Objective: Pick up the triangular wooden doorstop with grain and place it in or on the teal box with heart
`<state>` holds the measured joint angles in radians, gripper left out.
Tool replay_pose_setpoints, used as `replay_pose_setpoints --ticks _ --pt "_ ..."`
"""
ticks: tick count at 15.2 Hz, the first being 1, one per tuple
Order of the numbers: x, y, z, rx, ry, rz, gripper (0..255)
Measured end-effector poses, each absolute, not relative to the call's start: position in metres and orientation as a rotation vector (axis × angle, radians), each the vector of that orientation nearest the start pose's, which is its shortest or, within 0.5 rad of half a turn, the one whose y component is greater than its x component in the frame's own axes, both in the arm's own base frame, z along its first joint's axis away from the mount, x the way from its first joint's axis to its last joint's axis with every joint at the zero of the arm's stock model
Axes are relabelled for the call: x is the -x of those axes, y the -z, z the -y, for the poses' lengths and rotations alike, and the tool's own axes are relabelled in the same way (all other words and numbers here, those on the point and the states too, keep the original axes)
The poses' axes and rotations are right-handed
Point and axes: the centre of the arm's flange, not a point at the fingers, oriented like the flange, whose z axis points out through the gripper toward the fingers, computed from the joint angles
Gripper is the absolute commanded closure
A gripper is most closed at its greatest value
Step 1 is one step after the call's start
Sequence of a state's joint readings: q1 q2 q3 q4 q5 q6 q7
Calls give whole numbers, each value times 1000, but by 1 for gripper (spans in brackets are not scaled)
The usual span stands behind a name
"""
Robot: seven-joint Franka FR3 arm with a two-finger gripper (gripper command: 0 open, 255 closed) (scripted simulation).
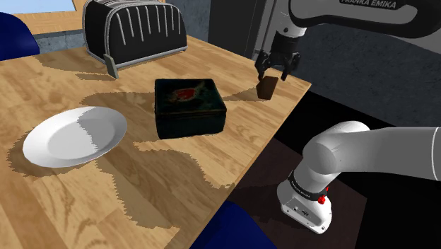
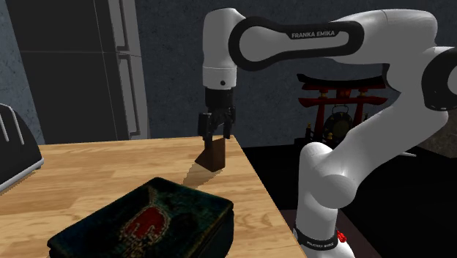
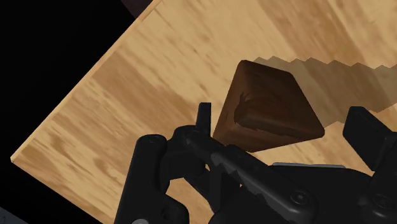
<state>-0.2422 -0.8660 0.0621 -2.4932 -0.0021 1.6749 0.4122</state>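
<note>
At the corner of the counter [image 1: 162,191], the arm's black fingers [image 3: 364,127] hang spread wide just above the brown wedge-shaped doorstop [image 1: 268,88], gripping nothing. The step in hand looks to be the approach to the grasp. Next would come a short descent and a squeeze on the wedge's sides, then a lift across to the dark teal box [image 1: 189,106] nearby.

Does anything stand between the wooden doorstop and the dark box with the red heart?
Nothing visible does: only bare wooden table lies between the brown triangular wooden doorstop and the dark teal heart-marked box. The open black gripper hangs over the doorstop.
</note>
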Motion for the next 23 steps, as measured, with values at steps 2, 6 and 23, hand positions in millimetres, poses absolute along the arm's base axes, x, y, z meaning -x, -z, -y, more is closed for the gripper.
replay_pose_setpoints --ticks 2,6,23 --pt "-290 -549 50 3035 83 -965 0" --pt "-291 -545 50 3034 84 -966 0" --pt "-291 -555 49 3034 84 -966 255"
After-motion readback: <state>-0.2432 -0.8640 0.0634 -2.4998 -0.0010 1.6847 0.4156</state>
